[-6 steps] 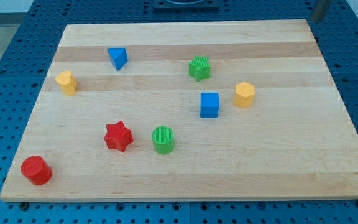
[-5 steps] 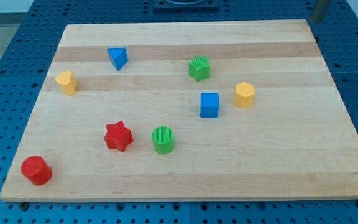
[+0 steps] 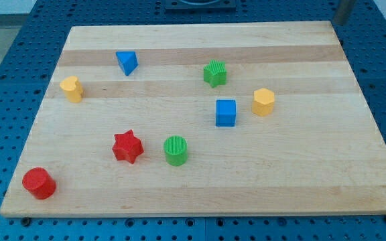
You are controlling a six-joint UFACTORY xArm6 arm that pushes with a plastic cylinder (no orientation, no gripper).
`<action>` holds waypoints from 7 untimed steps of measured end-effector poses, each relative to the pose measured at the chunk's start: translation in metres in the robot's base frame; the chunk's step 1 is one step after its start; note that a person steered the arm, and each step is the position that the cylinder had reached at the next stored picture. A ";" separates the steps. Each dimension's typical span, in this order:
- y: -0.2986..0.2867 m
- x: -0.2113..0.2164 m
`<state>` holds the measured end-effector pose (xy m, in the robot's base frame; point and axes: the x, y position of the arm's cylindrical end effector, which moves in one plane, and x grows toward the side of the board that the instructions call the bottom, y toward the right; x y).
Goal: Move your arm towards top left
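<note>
1. The tip shows: the lower end of the grey stub (image 3: pixel 345 10) at the view's top right. No jaws exist.
2. The goal, the desk's (image 3: pixel 200 187) top-left corner, lies bare.
3. Best route: along the top edge, above the green star (image 3: pixel 214 73) and blue triangle (image 3: pixel 126 62).

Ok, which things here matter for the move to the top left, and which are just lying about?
Job: my tip; wooden board.
Lying about: blue triangle, yellow block, green star, blue cube, yellow hexagon, red star, green cylinder, red cylinder.
</note>
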<state>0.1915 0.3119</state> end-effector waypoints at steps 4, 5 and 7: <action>-0.161 0.006; -0.281 0.013; -0.297 0.019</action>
<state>0.2109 0.0150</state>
